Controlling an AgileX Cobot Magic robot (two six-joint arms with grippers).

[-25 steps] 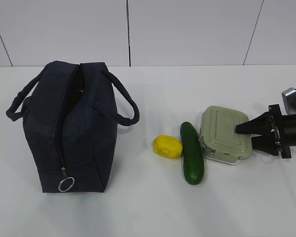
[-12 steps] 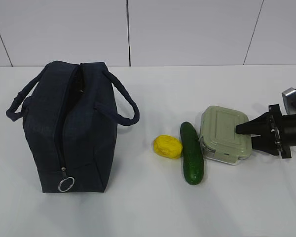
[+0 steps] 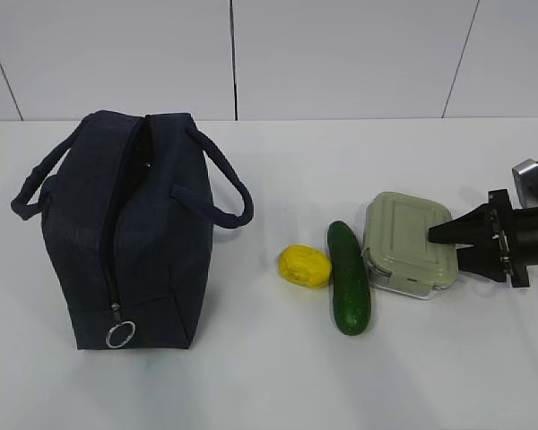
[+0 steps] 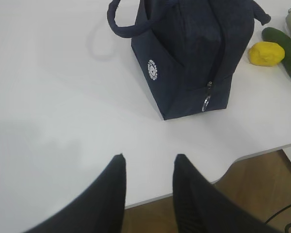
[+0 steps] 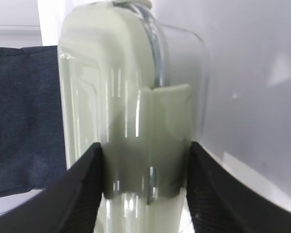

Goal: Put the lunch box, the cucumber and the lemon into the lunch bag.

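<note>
The right gripper (image 5: 144, 182) has its two black fingers (image 5: 85, 189) on either side of the lunch box (image 5: 131, 121). One finger is on the lid side and one is on the clear side, and both look pressed against the box, so the gripper is pinching its near end. The box is a small clear tub with round corners and a pale green lid. A green clip on the lid folds down over the end between the fingers. Seen from the front, the box (image 3: 405, 244) sits on the white table (image 3: 278, 376), and the right gripper (image 3: 435, 246) reaches it from the right.

Just left of the box lies the cucumber (image 3: 349, 279). It is dark green, smooth and thick, and it looks like it touches the box. Just left of the cucumber lies the lemon (image 3: 306, 266), small and bright yellow.

Far to the left stands the bag (image 3: 125, 233). It is dark blue and boxy, with two loop handles. A silver ring (image 3: 119, 335) hangs from the zipper at its near end.

The left gripper (image 4: 148, 162) hangs above bare table near the table's edge, well apart from the bag (image 4: 194, 53). Its two dark fingers are a little spread and hold nothing. The bag's side has a small round white logo (image 4: 153, 70). Its writing is too small to read.
</note>
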